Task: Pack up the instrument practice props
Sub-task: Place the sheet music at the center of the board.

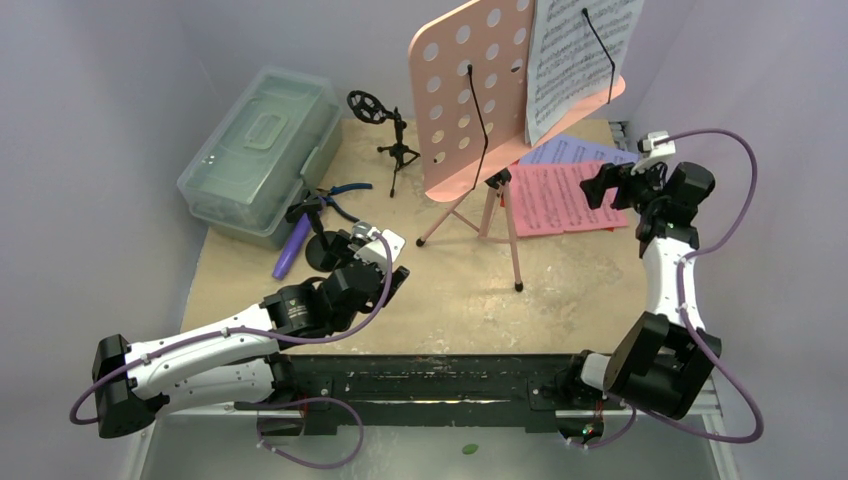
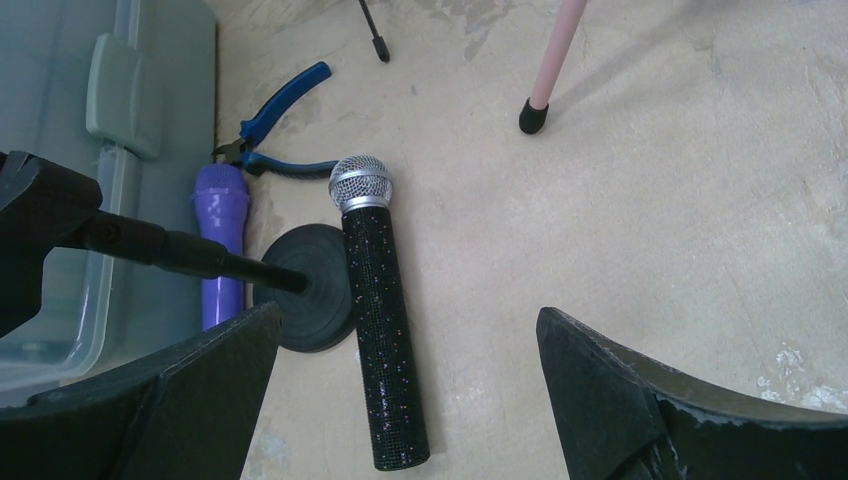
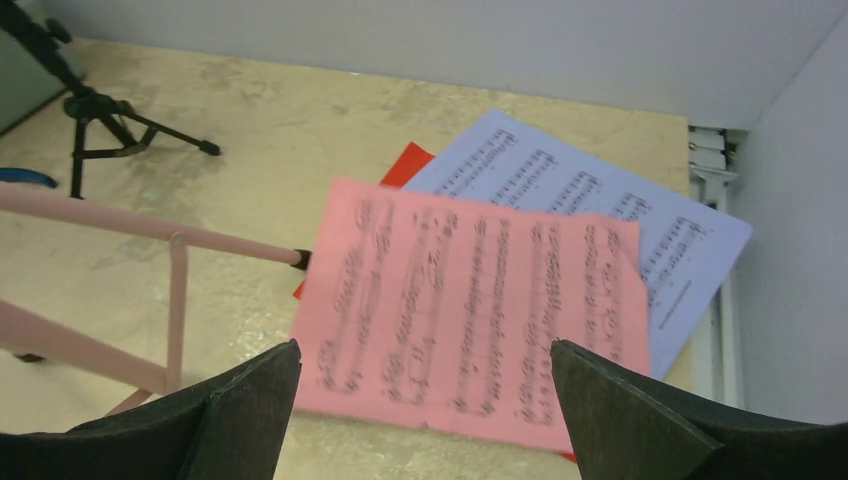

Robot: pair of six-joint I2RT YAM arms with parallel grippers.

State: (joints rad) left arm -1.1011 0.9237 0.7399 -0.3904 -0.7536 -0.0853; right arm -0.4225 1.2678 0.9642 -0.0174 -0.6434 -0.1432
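The black-silver mic (image 2: pixel 380 320) lies on the desk (image 1: pixel 580 310) near a purple mic (image 2: pixel 222 240), below the left hand (image 2: pixel 407 335), which is spread wide and empty. The pink rack (image 1: pixel 480 95) stands mid-desk holding a white page (image 1: pixel 580 60). The right hand (image 3: pixel 425 355), also wide and empty, hangs over a pink page (image 3: pixel 480 310) overlapping a lilac page (image 3: pixel 600 200).

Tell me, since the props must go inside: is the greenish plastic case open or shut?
Shut: the greenish plastic case has its lid sitting flat on the base, no gap visible.

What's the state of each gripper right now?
Left gripper: jaws open, holding nothing, over the black-silver microphone.
Right gripper: jaws open, holding nothing, over the pink sheet-music page.
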